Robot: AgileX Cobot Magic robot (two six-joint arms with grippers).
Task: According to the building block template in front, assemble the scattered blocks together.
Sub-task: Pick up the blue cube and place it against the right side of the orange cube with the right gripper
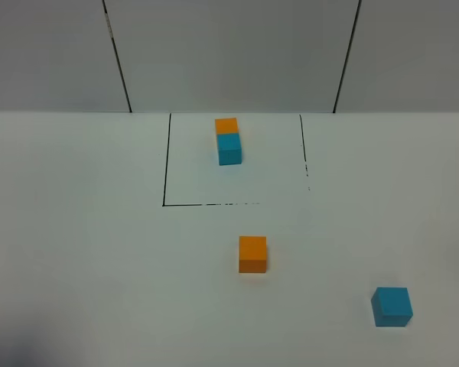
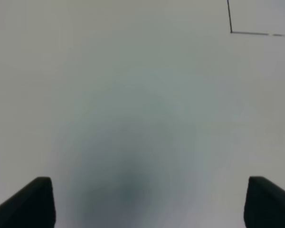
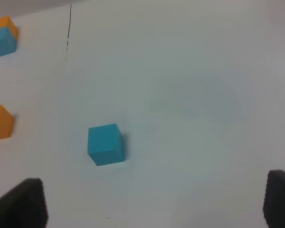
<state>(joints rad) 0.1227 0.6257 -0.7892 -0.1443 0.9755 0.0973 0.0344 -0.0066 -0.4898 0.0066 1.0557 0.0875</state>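
Two loose cubes, one template, two grippers.

Cyan cube (image 3: 106, 144): lies ahead of the right gripper (image 3: 149, 204), apart from it, off the gripper's centre line toward the finger on the orange cube's side. Its faces sit slightly turned against the line between the fingers (image 3: 19, 204). A cube has no long axis, so either pair of faces would serve. Judged the nearest piece to any tool.

Orange cube (image 3: 0, 122): lies further out from the right gripper, beyond that same finger's side and well apart from the cyan cube. It is only partly in the wrist view.

Template (image 1: 229, 141): lies far ahead of both grippers, inside the outline (image 1: 168, 160). Its long axis runs away from the robot, orange at the far end and cyan at the near end. The pair would probably be joined in that order.

Right gripper: jaws spread wide, nothing between them, above bare table (image 1: 76, 252).

Left gripper (image 2: 147, 204): jaws spread wide, empty. No cube shows ahead of it, only table and one corner of the outline. Judged the worse-placed arm for a first pick.

Arms: not visible in the high view.
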